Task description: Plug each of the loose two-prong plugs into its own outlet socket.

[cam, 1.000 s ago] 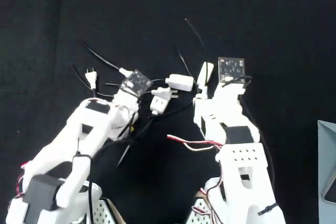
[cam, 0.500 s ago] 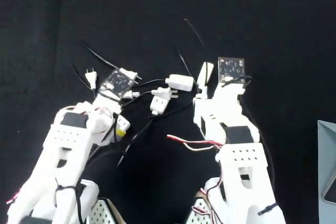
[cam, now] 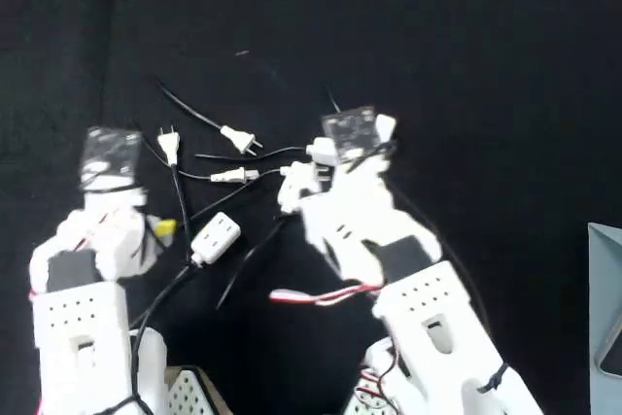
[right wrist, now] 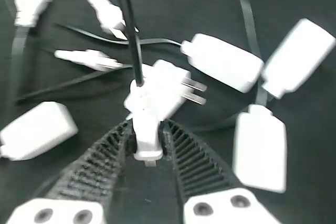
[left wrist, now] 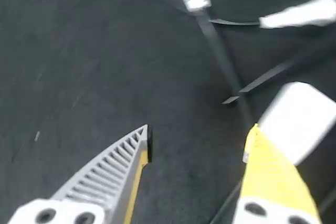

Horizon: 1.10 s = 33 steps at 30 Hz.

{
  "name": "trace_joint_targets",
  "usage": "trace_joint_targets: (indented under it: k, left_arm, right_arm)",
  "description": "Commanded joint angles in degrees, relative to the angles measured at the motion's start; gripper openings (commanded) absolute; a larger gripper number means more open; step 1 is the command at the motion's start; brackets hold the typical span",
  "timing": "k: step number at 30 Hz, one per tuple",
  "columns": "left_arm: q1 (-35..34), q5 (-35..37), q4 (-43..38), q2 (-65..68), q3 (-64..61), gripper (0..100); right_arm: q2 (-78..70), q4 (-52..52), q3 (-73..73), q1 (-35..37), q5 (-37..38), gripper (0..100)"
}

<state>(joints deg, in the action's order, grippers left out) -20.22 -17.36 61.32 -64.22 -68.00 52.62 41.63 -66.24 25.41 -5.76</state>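
My right gripper is shut on the stem of a white two-prong plug, whose prongs point back between the fingers and whose black cord runs off. In the high view that plug is held above mid-cloth by the right arm. White outlet sockets lie below it. My left gripper is open over bare cloth, with another socket by its yellow finger. That socket lies right of the left arm. Loose plugs lie beyond.
Black cords cross the black cloth between plugs and sockets. One more socket lies beside the right gripper. A grey object sits at the right edge. Open cloth stretches on the right and at the back.
The left arm swung back to the left, away from the middle; a socket now lies beside it. The right arm swung left with its gripper still shut.
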Motion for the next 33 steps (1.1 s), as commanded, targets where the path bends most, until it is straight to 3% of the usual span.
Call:
trace_joint_targets:
  k: [1,9,18,25,33]
  left_arm:
    - [-3.7,3.3,-0.1,-5.1,-3.3,29]
    - [-4.0,6.1,-0.1,-12.0,-9.8,29]
    - [-4.0,5.9,-1.8,-15.8,-14.9,29]
    - [-4.0,6.0,-2.1,-16.1,-15.2,29]
    - [-3.6,6.5,-3.9,-16.3,-13.8,29]
  right_arm:
    - [0.7,-3.0,3.2,7.0,3.3,1.1]
    - [-0.3,-5.2,3.1,16.9,7.3,1.1]
    - [-17.7,-31.2,-0.5,17.1,12.7,1.1]
    - [-28.2,-42.8,-0.8,18.3,3.4,1.1]
    - [-25.6,-45.8,-4.8,18.3,2.7,1.1]
